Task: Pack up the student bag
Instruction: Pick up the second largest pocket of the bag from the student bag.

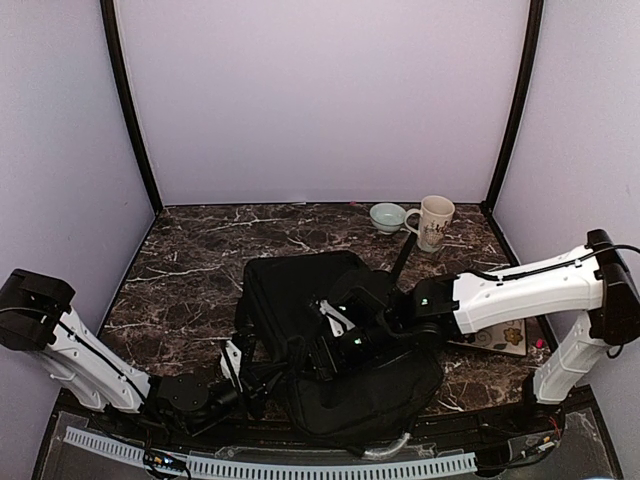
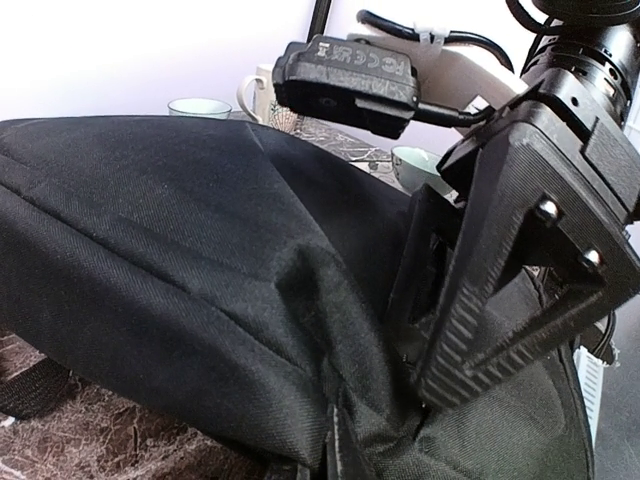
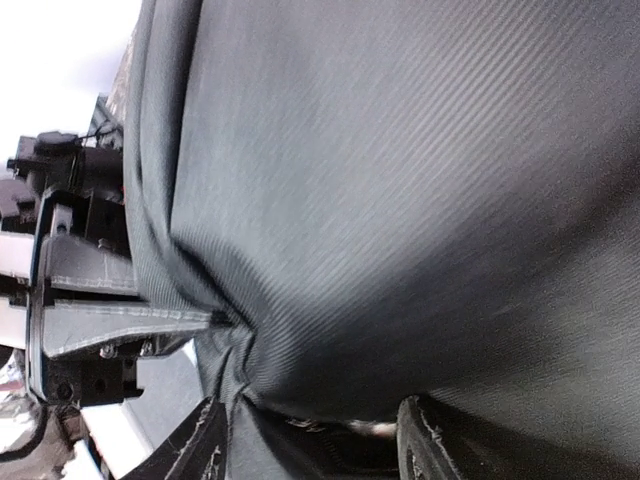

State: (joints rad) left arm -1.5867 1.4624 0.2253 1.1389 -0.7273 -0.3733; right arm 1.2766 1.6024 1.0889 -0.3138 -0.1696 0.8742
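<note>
From above, the student bag [image 1: 290, 290] lies slumped mid-worktop [image 1: 190, 270], toward the near edge. Both wrist views give the detail: the left pincer [image 3: 205, 320] is clamped tight on a fold of fabric. The right pincer [image 3: 310, 435] stands half-spread astride a bulge of cloth.

White shells with black joints are being shown on the left arm [image 1: 85, 360] and right arm [image 1: 520, 290]; silver screws [image 2: 546, 210] are being shown on a ribbed black finger [image 2: 480, 340] of the right gripper [image 3: 315, 445].
</note>
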